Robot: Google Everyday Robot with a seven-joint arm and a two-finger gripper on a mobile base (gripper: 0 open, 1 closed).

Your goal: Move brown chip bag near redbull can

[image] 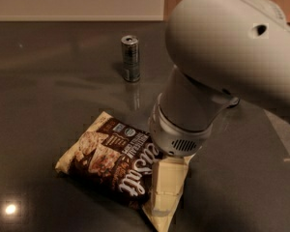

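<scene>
Low down — hand at one end of brown chip bag
</scene>
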